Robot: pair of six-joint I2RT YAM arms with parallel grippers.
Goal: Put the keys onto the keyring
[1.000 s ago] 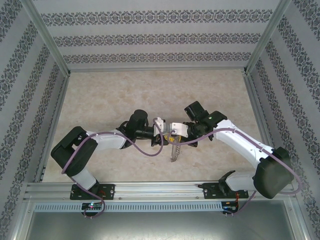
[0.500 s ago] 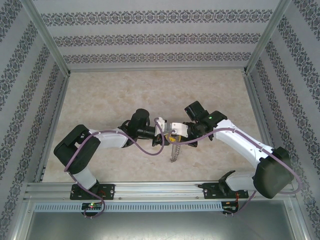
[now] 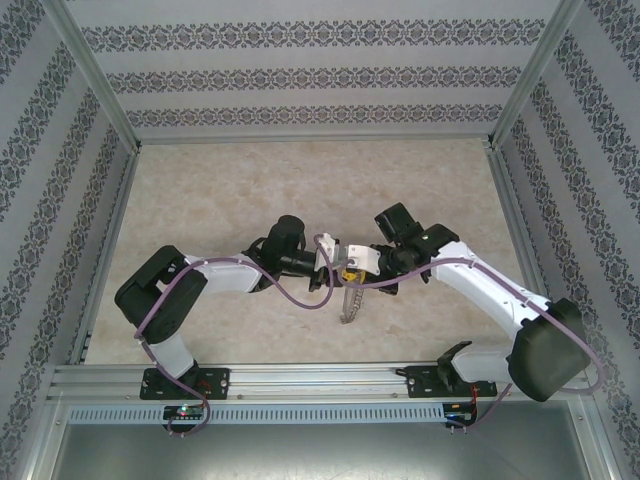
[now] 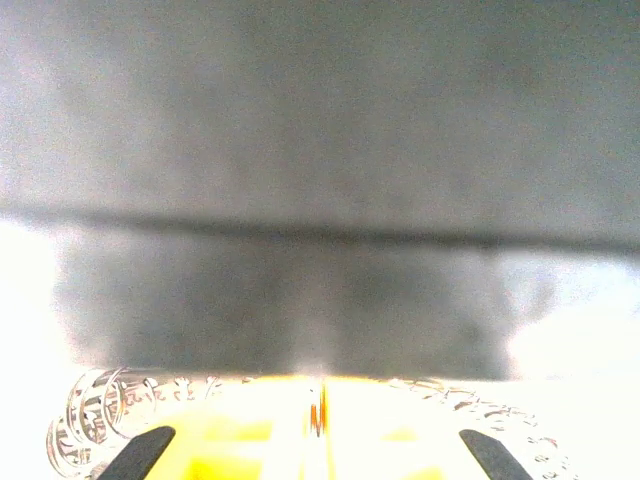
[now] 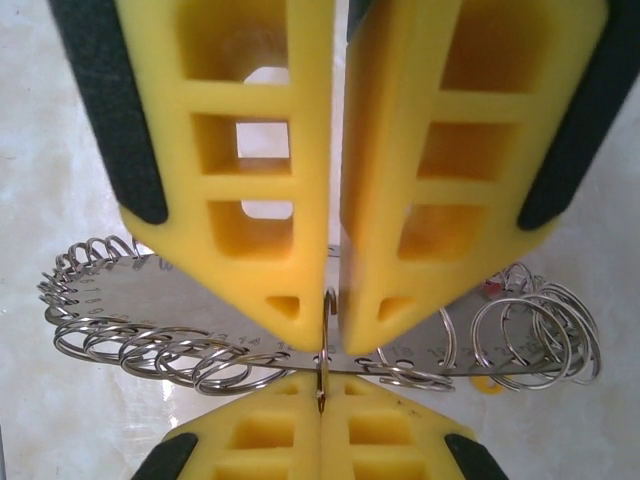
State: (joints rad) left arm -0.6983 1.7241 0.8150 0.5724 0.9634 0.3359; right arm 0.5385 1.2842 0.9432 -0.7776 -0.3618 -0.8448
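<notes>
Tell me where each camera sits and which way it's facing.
Top external: fixed above and behind the bases, looking down at the table; left arm and right arm meet over the keyring.
Left wrist: on the left arm, facing a blurred grey mass; left gripper at bottom edge.
Right wrist: on the right arm, facing the left gripper head-on; right gripper at bottom edge.
Shared: both wrist views catch the keyring's links beside yellow fingers.

Fixed overhead view from behind; two opposed close-up wrist views, the keyring (image 5: 200,318) common to both.
</notes>
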